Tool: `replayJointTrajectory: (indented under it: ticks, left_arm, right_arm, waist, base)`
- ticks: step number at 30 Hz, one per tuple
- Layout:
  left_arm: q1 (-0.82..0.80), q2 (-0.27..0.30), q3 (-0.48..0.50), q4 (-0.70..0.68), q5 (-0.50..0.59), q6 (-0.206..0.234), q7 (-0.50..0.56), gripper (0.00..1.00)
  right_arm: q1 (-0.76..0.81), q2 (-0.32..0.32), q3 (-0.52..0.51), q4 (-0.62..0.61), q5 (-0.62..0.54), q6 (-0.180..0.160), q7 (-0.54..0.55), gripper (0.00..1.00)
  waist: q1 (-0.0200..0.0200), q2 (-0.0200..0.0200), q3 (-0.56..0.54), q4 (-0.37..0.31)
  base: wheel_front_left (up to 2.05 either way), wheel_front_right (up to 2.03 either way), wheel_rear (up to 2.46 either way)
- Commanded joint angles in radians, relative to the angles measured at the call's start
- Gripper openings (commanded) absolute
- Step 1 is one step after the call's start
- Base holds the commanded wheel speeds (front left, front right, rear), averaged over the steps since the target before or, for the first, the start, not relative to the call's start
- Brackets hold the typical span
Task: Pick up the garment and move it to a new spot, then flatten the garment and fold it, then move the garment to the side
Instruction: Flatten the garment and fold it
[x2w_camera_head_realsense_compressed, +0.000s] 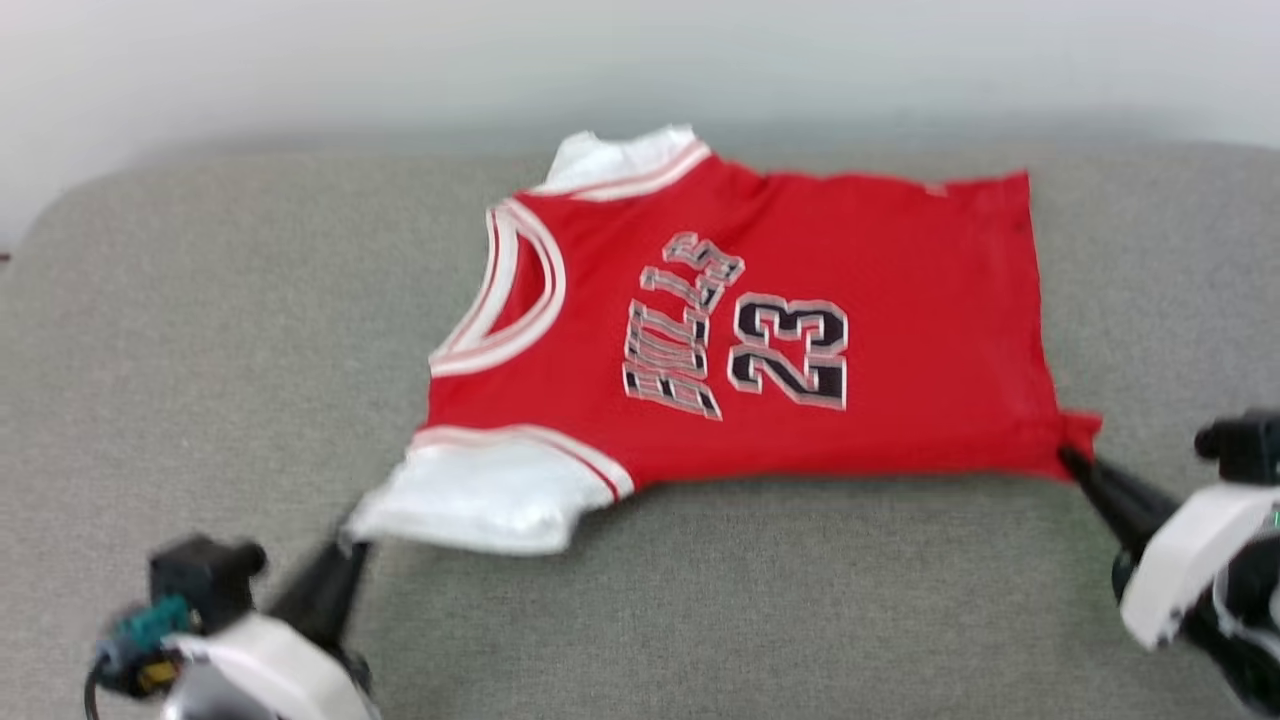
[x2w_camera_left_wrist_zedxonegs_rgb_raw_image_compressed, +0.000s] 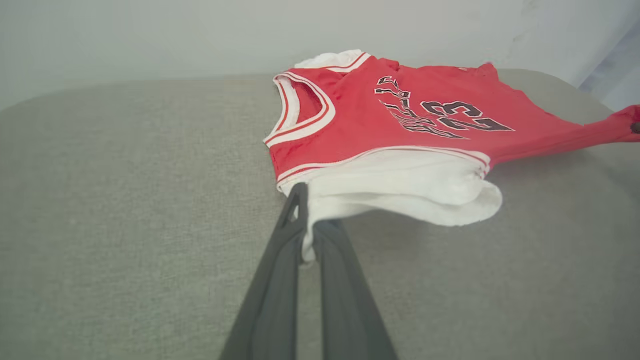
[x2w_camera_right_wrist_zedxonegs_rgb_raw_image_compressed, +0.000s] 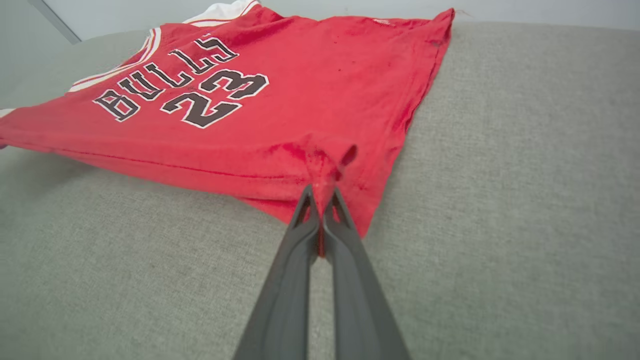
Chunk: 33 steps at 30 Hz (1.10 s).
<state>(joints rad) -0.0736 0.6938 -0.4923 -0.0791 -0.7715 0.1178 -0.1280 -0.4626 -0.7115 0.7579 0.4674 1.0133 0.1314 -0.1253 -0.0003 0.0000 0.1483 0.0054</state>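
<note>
Left arm (x2w_camera_head_realsense_compressed: 262, 655) and right arm (x2w_camera_head_realsense_compressed: 1188, 560) reach forward, jaws pinched closed.

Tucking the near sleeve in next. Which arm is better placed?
Left, likely: the left pincer is shut on the white near sleeve of the jersey; the right pincer pinches the hem corner, away from it.

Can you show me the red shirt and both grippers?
Red jersey shirt, white sleeves (x2w_camera_head_realsense_compressed: 900, 300): head view, red body.
Dark left gripper (x2w_camera_left_wrist_zedxonegs_rgb_raw_image_compressed: 307, 210): left wrist view, between fingertips.
Dark right gripper (x2w_camera_right_wrist_zedxonegs_rgb_raw_image_compressed: 321, 194): right wrist view, between fingertips.

Soft even light, head view blurry
</note>
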Motion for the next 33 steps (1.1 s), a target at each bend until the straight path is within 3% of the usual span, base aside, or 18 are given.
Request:
replayJointTrajectory:
  ticks: [1,7,20,26,33]
  left_arm:
    - [0.008,-0.004,-0.003,-0.006,-0.010,-0.004,0.001,0.00]
    - [0.194,0.023,-0.038,-0.047,-0.152,-0.053,0.072,0.00]
    - [0.354,0.038,-0.057,-0.084,-0.278,-0.036,0.133,0.00]
    - [0.291,0.032,-0.064,-0.069,-0.211,-0.048,0.101,0.00]
    - [0.150,0.038,-0.071,-0.036,-0.137,-0.103,0.105,0.00]
  right_arm:
    - [0.017,-0.006,0.002,-0.001,0.007,-0.002,0.004,0.00]
    - [0.194,-0.067,-0.016,-0.091,0.066,-0.002,0.041,0.00]
    - [0.422,-0.106,-0.093,-0.145,0.095,-0.002,0.103,0.00]
    - [0.441,-0.080,-0.142,-0.167,0.062,-0.002,0.112,0.00]
    - [0.407,-0.050,-0.198,-0.193,0.030,-0.001,0.135,0.00]
  waist:
    - [0.0003,0.0000,-0.024,-0.001]
    - [0.0003,0.0000,-0.103,0.006]
    - [0.0003,0.0000,-0.158,0.021]
    - [0.0003,0.0000,-0.157,0.017]
    - [0.0003,0.0000,-0.142,-0.005]
  base:
    - [0.00,0.00,0.00]
    - [0.00,0.00,0.00]
    - [0.00,0.00,0.00]
    - [0.00,0.00,0.00]
    - [0.00,0.00,0.00]
